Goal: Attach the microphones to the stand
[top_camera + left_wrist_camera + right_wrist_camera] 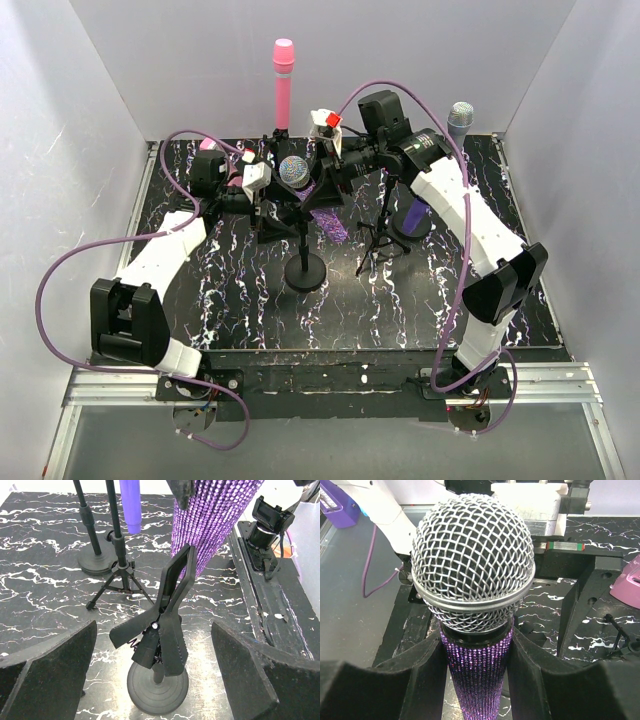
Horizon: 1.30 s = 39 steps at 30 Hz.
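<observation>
Your right gripper (477,655) is clamped tight on the glittery purple microphone (472,565), with its pads on the sequined body just under the mesh head. That grip leaves the whole tail free to feed into a holder. In the left wrist view the tail hangs just beside the upper tips of the spring clip (172,595) on the round-base stand (157,687). I can't tell whether they touch. Your left gripper (152,645) is spread wide and holds nothing, with its fingers either side of the clip. My read is that it's staged to squeeze the clip handles so the jaws open for the tail, but it isn't on them yet. The pink microphone (283,80) and silver-grey microphone (460,118) stand upright at the back, apparently already mounted. The silver-grey microphone's purple body (415,213) sits behind your right arm, and its mount is hidden. The tripod stand (116,580) is near and could snag. I see no readable brand or text. The purple tag in the right wrist view is too blurred to read.
</observation>
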Available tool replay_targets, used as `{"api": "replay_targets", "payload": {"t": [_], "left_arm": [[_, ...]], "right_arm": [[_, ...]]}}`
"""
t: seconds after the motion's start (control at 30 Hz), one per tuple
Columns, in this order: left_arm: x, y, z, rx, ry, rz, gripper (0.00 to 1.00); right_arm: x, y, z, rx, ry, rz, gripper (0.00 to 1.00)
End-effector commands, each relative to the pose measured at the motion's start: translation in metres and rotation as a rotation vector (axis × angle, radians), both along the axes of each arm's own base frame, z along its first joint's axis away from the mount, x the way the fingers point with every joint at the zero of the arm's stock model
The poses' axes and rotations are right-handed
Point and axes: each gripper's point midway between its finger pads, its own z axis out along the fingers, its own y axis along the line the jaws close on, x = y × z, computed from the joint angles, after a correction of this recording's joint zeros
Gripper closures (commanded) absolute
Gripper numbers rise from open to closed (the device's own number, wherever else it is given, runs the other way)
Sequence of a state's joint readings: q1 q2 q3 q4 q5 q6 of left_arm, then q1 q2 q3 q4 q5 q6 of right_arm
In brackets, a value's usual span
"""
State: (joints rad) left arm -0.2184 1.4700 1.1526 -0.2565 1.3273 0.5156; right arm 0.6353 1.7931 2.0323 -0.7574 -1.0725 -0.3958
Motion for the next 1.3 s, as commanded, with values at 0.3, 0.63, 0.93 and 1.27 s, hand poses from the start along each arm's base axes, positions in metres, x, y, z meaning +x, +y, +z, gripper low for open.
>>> {"api": "replay_targets", "payload": {"t": [0.3, 0.63, 0.93, 1.27], "left_arm": [[0.000, 0.005, 0.004, -0.001, 0.022, -0.021, 0.71], [0.000, 0.005, 0.010, -0.002, 0.019, -0.013, 0.81], [-0.001, 0.009, 0.014, 0.005, 0.019, 0.055, 0.34], [-0.010, 0.020, 0.007, 0.058, 0.052, 0.186, 0.16]], "right_arm": [[0.003, 0.002, 0.029, 0.067, -0.067, 0.008, 0.99], [-0.004, 0.009, 0.027, 0.058, -0.026, 0.013, 0.99], [0.012, -0.016, 0.048, 0.070, -0.062, -0.088, 0.99], [0.002, -0.027, 0.049, 0.077, -0.058, -0.066, 0.99]]}}
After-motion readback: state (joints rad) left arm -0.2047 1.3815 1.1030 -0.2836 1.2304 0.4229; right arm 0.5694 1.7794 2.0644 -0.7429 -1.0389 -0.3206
